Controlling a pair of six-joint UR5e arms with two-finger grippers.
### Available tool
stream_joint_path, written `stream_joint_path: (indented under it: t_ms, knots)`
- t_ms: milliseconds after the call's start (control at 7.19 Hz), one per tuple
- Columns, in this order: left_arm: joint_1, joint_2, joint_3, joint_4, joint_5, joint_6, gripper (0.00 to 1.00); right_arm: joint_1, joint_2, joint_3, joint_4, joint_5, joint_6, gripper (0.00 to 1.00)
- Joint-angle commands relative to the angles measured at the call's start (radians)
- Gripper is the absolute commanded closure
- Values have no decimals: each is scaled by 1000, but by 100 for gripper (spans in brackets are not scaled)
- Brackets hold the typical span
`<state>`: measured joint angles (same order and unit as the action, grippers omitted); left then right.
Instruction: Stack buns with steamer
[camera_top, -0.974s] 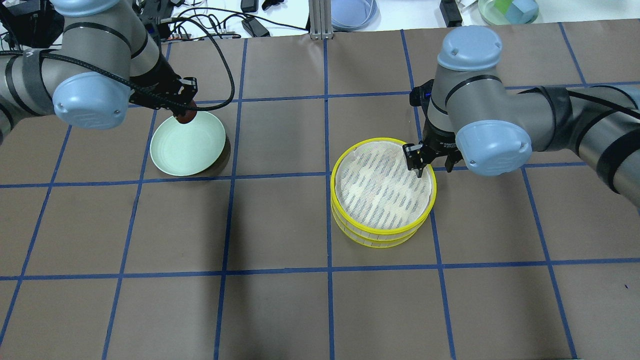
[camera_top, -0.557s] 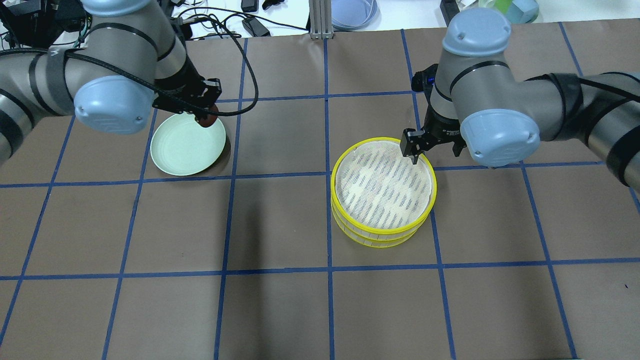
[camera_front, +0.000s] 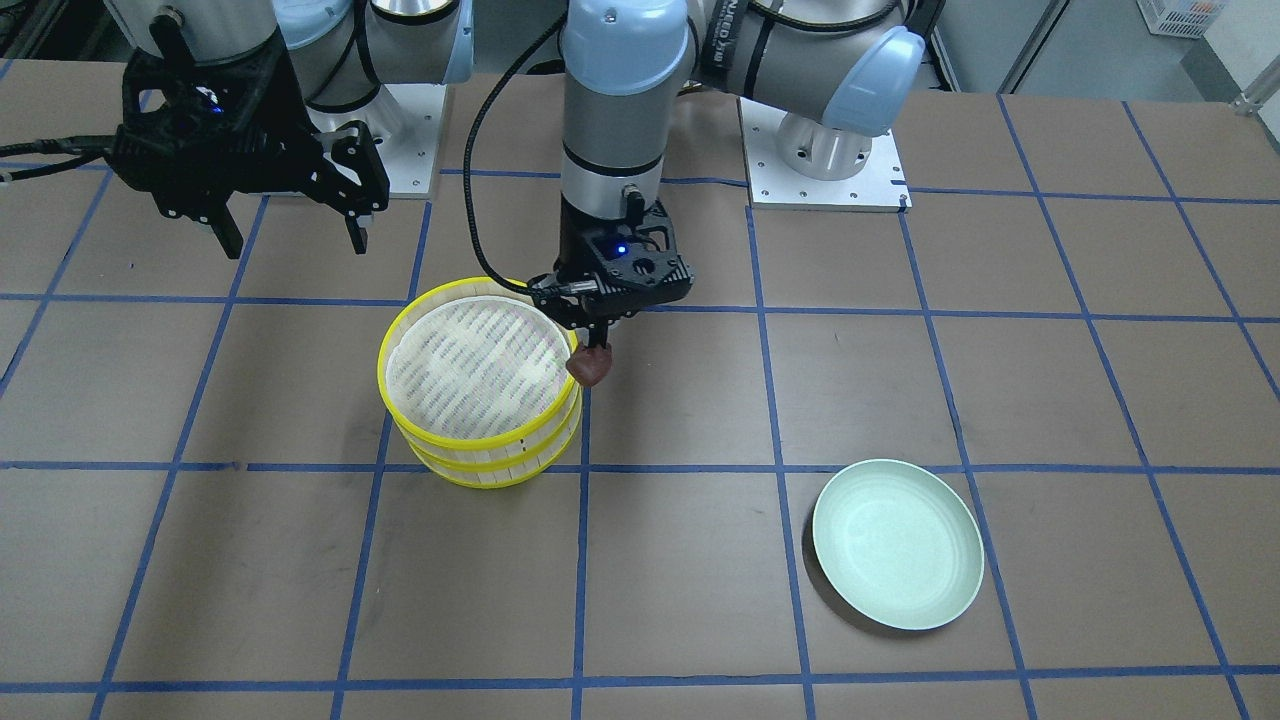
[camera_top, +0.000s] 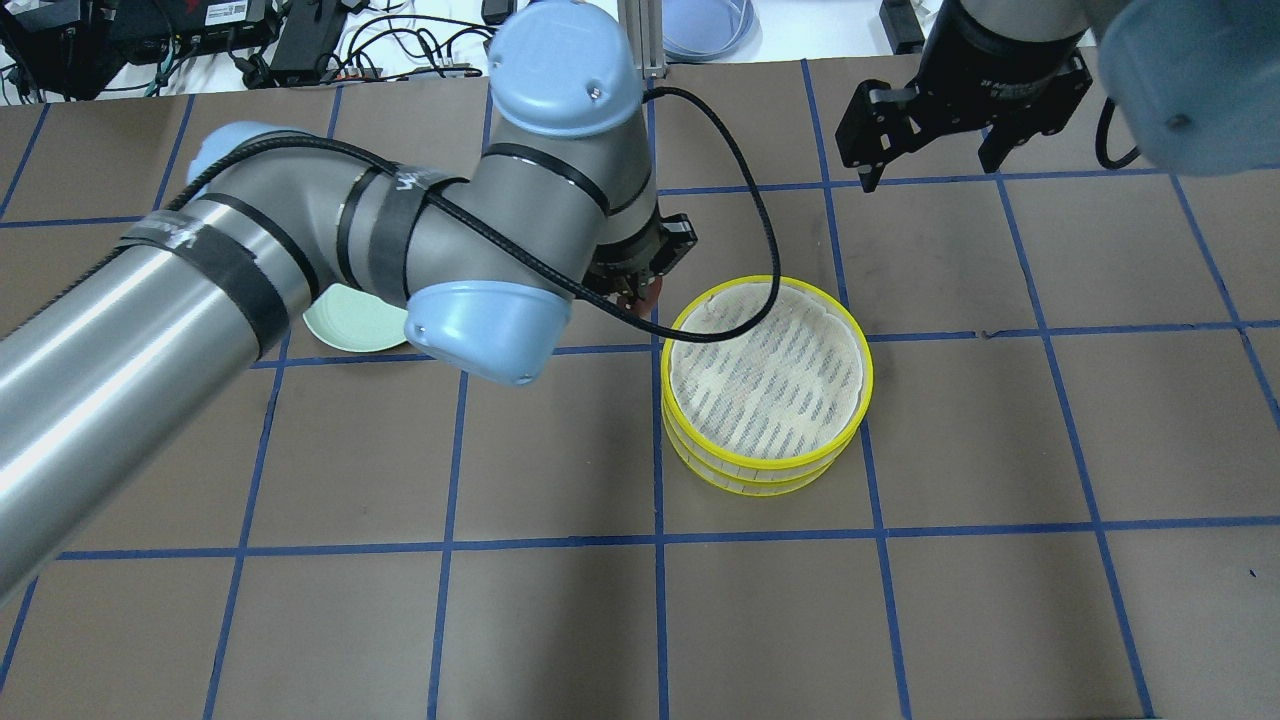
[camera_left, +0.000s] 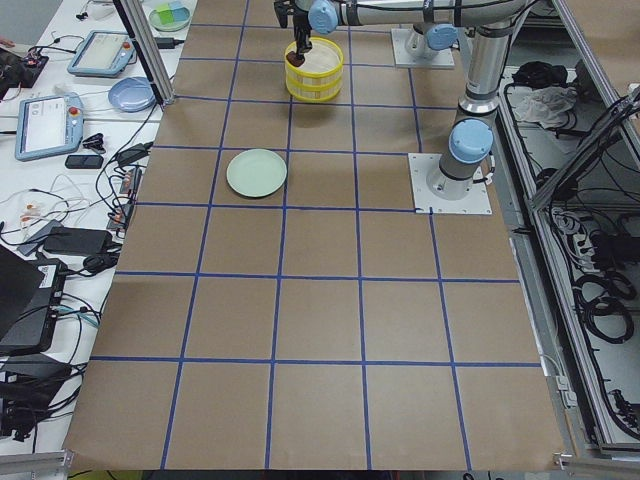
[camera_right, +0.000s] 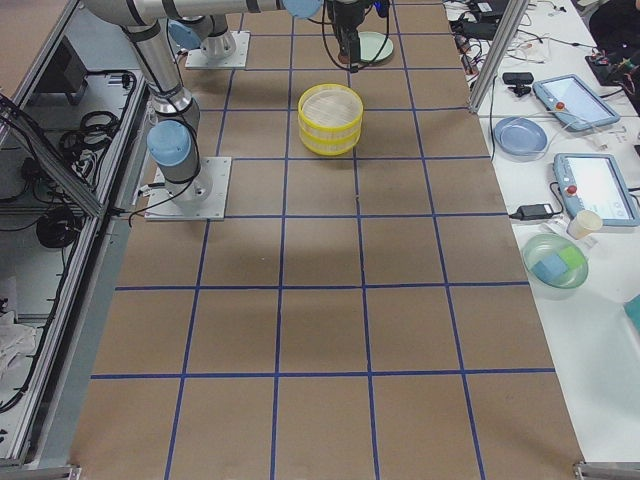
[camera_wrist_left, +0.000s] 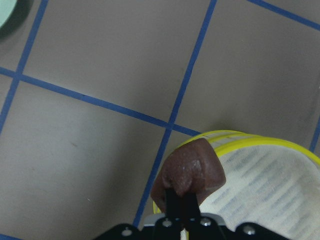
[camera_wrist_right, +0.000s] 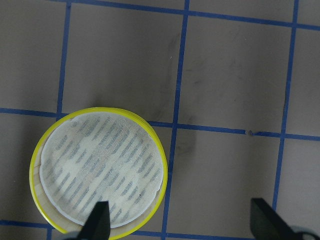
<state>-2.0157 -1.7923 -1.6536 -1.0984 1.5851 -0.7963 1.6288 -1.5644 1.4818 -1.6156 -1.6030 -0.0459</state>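
The steamer is two yellow-rimmed tiers stacked together (camera_front: 490, 455) (camera_top: 765, 468). The top tier's striped floor is bare. My left gripper (camera_front: 592, 345) (camera_top: 640, 290) is shut on the dark reddish-brown bun (camera_front: 590, 366) (camera_wrist_left: 192, 167). It holds the bun in the air just outside the steamer's rim (camera_wrist_left: 265, 141), on the side facing the plate. My right gripper (camera_front: 292, 240) (camera_top: 933, 172) (camera_wrist_right: 182, 230) is open and empty. It hangs high, behind the steamer (camera_wrist_right: 33, 170). The pale cream bun is out of view.
An empty pale green plate (camera_front: 897, 545) lies left of the steamer, partly hidden under my left arm in the overhead view (camera_top: 345, 328). Cables, a metal post (camera_top: 632, 45) and a blue dish (camera_top: 705, 25) line the far table edge.
My left gripper has carried the brown bun from the green plate across to the steamer's rim. My right gripper has lifted off the steamer and moved back, away from it.
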Motion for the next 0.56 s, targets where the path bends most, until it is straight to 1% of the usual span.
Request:
stream_joint_path:
  t_ms: [0,139,278,417]
  knots:
    - [-102,-47,-2,73,-5,-152,91,0,9,-28,20,8,29,0]
    - [-128,-70,-2,80,-1,-164,57,-1,10,-25,19,6,31,0]
    - [-133,-87,-3,86,-11,-156,6,0,9,-20,13,12,61,0]
    - [-133,-94,-2,89,-63,-118,0,-1,10,-18,11,11,73,0]
